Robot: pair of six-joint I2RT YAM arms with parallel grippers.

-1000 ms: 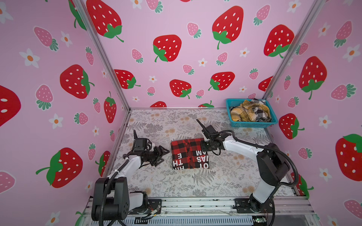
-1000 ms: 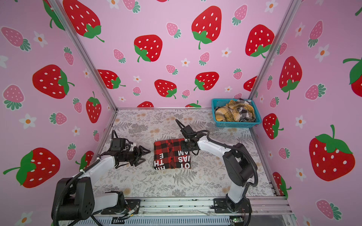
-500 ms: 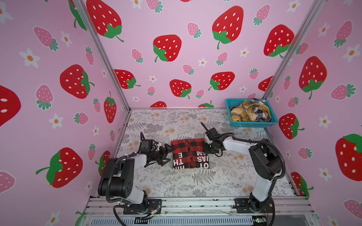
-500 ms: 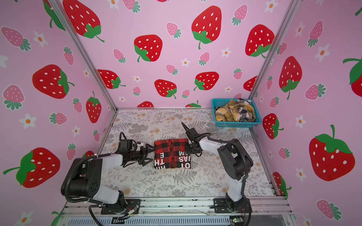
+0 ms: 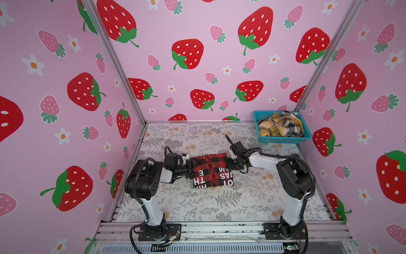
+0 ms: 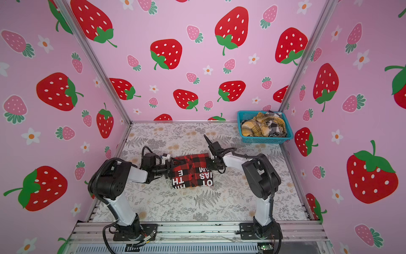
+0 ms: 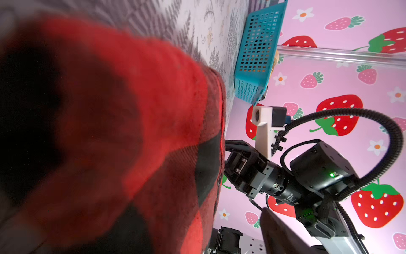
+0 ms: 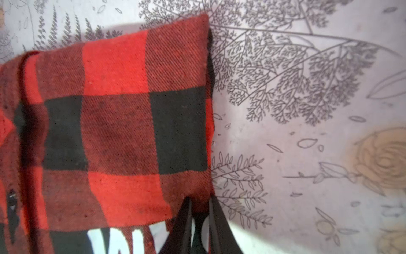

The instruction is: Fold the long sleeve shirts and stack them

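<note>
Red-and-black shirt [image 5: 212, 173], folded: left gripper [image 5: 194, 169] newly arrived at its edge, jaws wide, empty; right gripper [image 8: 200, 200] jaws pinching opposite edge. Two-handed transfer likely next.

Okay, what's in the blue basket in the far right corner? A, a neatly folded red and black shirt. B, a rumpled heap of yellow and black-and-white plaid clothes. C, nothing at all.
B: the basket holds a rumpled heap of plaid clothes, yellow and black-and-white; the red and black shirt lies out on the table.
</note>
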